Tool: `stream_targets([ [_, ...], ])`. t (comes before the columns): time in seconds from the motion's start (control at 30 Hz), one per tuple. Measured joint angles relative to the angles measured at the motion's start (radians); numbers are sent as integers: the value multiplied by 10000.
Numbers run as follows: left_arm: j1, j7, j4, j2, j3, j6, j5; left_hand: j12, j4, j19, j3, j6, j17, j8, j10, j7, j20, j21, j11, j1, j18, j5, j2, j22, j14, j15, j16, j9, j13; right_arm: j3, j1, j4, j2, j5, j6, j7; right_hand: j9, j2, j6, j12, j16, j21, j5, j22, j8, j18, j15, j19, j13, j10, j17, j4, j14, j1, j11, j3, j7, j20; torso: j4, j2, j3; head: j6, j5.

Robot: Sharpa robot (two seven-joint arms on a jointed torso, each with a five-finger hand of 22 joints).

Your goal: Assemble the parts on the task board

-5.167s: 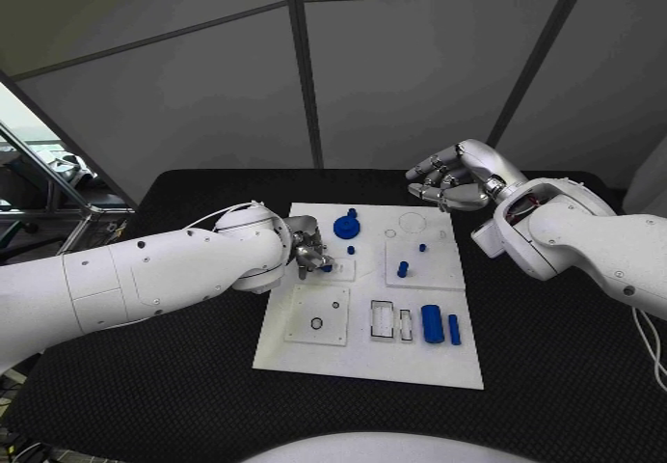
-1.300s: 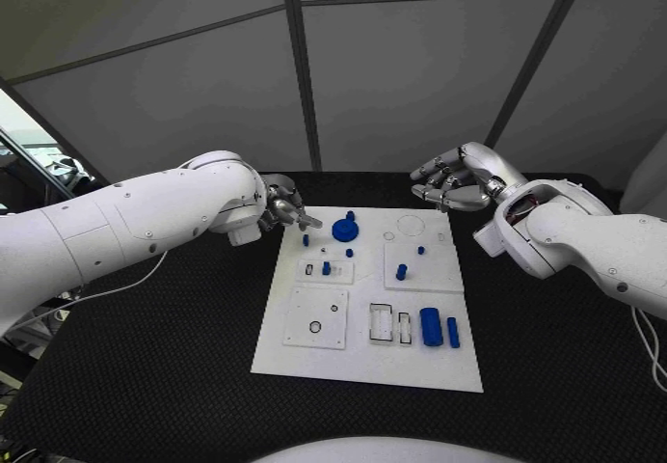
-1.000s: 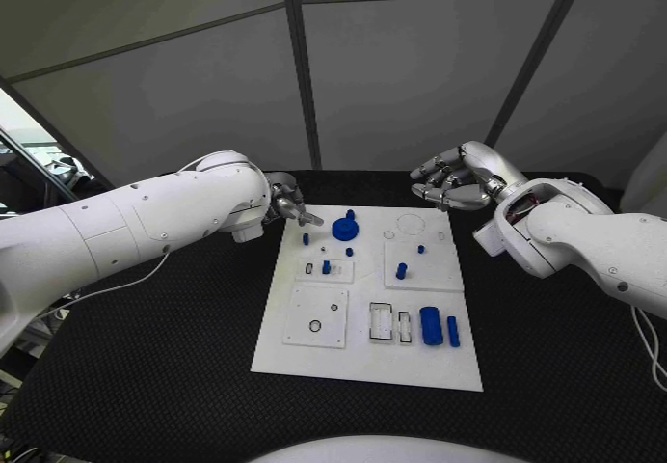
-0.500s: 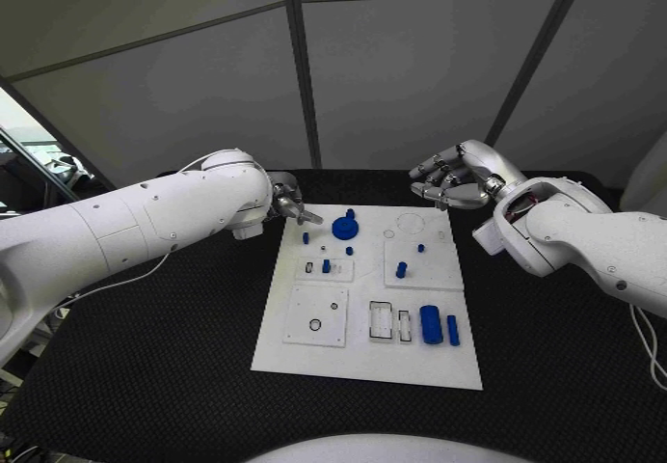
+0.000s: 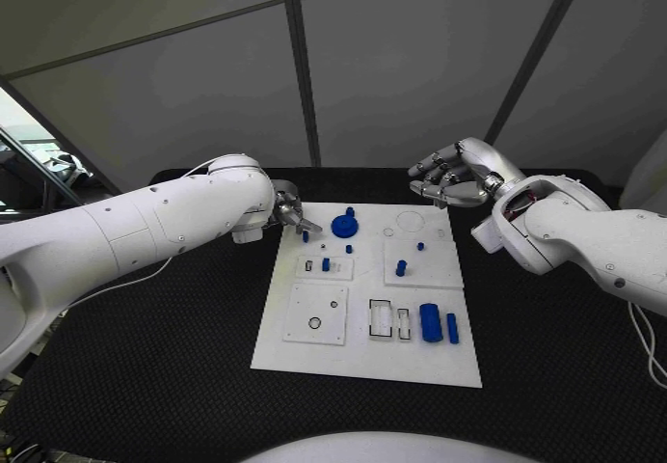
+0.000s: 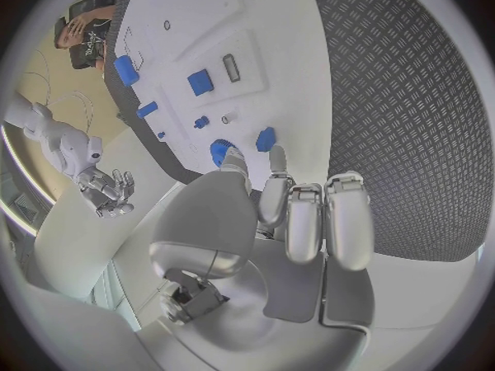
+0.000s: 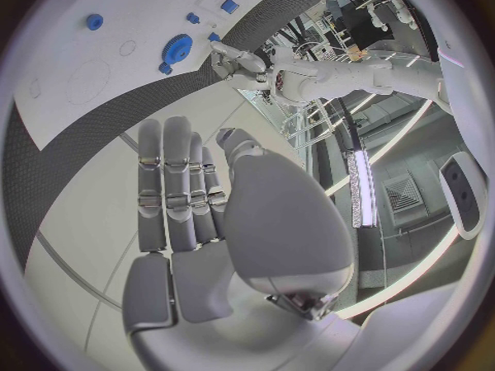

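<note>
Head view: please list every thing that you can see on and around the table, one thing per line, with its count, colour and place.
table: one, black, under everything.
task board: one, white, middle of the table.
gear: one, blue, far part of the board, left of centre.
small pegs: about five, blue, upright, spread over the board's far half.
thick cylinder: one, blue, lying on the board's near right part.
thin bar: one, blue, lying just right of the thick cylinder.
left hand: one, silver, above the board's far left corner, holding nothing that I can see.
right hand: one, silver, raised beyond the board's far right corner, holding nothing.
</note>
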Motion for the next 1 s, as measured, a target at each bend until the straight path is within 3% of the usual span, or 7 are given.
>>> stream_targets([
  [0.37, -28, -59, -63, 62, -3, 248, -12, -16, -28, 24, -27, 76, 0, -84, -21, 75, 24, 0, 21, -37, 2, 0, 43, -1, 21, 21, 0, -77, -21, 0, 0, -5, 11, 0, 1, -2, -1, 0, 0, 0, 0, 0, 0, 0, 0, -1, 0, 0, 1, 0, 1, 0, 0, 0, 0, 0, 0, 0, 3, -2, 6, -44, -6],
  [0.57, -39, -78, -73, 83, -4, 358, -7, -70, -74, 38, 19, 184, -1, -233, -36, 69, 38, -40, 37, 226, 3, 0, 298, -1, 37, 37, 0, -168, -47, 0, 0, -5, 13, 0, 1, -4, -1, 0, 0, 0, 0, 0, 0, 1, 0, 0, 0, 0, 1, 0, 1, 0, 0, 0, 0, 0, 0, 0, 5, -4, 11, -56, -7],
  [1.0, -45, -75, -106, 121, -5, 373, 0, -134, -248, 0, 583, 344, -1, -442, -90, 50, 75, -40, 91, 1008, 3, 1, 583, -1, 19, 58, 0, -251, -76, 0, 0, -16, 29, 1, 3, -5, -2, 0, 0, 0, 0, 0, -1, 2, -1, 0, 0, 0, -9, 0, 1, -1, 0, 0, 0, -1, 0, 0, 6, -12, 10, -77, -19],
])
